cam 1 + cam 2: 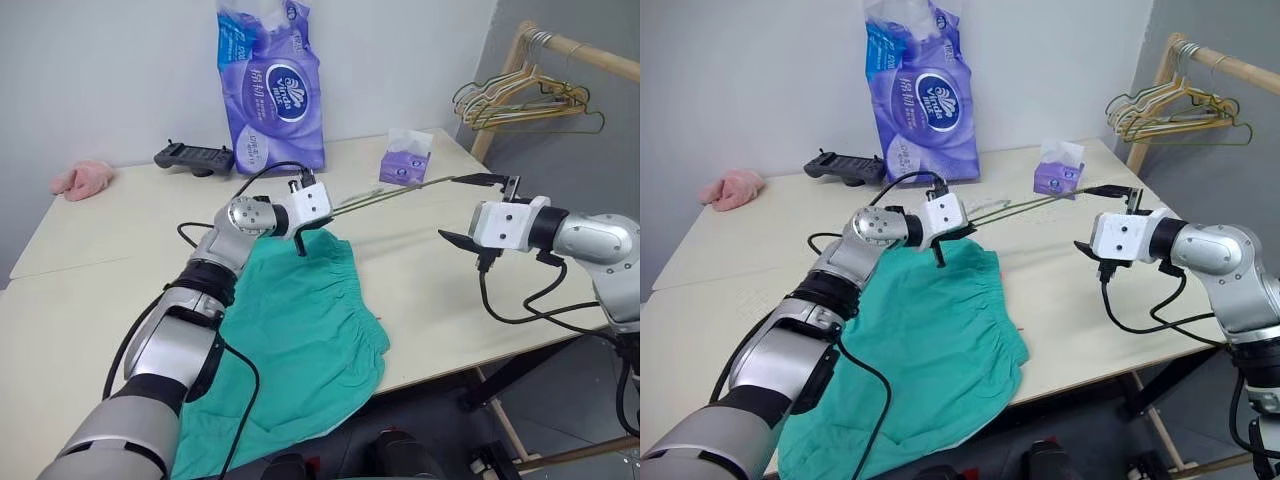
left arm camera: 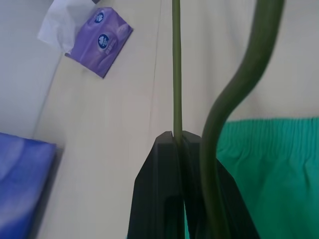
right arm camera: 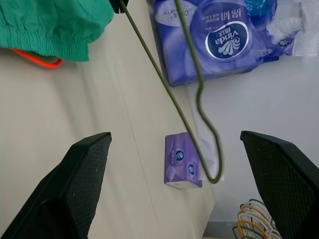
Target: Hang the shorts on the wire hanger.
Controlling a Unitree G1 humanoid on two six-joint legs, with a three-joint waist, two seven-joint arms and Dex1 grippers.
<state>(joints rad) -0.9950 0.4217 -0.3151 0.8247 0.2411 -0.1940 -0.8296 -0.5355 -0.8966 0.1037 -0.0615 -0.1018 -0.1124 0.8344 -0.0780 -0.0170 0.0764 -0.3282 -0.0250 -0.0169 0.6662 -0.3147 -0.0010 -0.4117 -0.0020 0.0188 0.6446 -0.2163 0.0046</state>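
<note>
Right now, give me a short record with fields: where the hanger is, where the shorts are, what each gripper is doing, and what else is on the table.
hanger: thin dark olive wire hanger, held above the table, reaching from the left gripper toward the right one
shorts: teal-green fabric shorts, flat on the pale table, draped over its near edge
left gripper: shut on the hanger wire
right gripper: open, holding nothing
also on table: purple tissue multipack, small purple tissue pack, black controller, pink fluffy cloth

Bright, even indoor light with soft shadows; the wrist views are blurred up close.
</note>
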